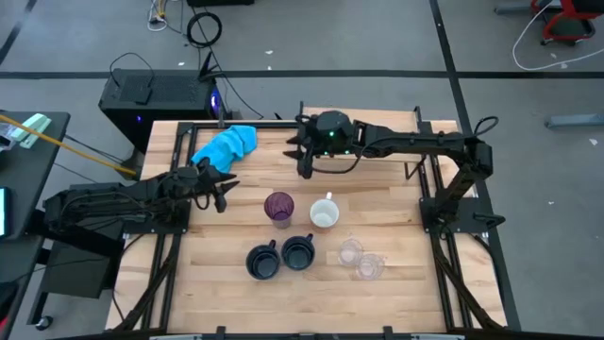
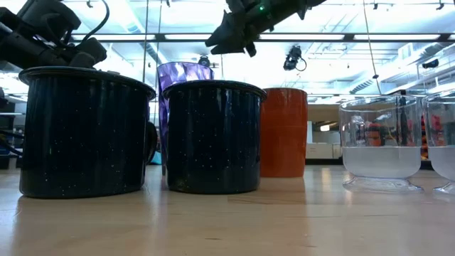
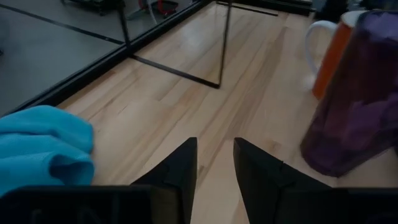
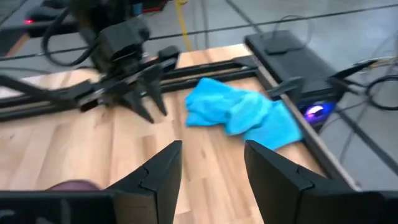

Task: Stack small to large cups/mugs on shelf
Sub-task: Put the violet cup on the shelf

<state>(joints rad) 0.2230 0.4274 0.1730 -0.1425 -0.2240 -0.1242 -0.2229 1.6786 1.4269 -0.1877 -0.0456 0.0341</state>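
Wood surface [image 1: 311, 293] carries all six cups mid-front, none held: purple tumbler [image 1: 278, 208] beside orange mug [image 1: 324, 214], two navy mugs [image 1: 279, 258] just in front, two clear cups [image 1: 360, 259] to their right. Blue cloth [image 1: 226, 145] lies at the back left. Left hand [image 1: 223, 192] near the tumbler, fingers [image 3: 180, 168] parted, empty; right hand [image 1: 304, 154] raised at the back, released too.

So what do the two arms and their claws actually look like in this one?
Both arms are dark, near-black jointed links with black cabling along them. The left claw and right claw each end in two tapered black fingers. A small green light glows on the right arm's wrist housing.
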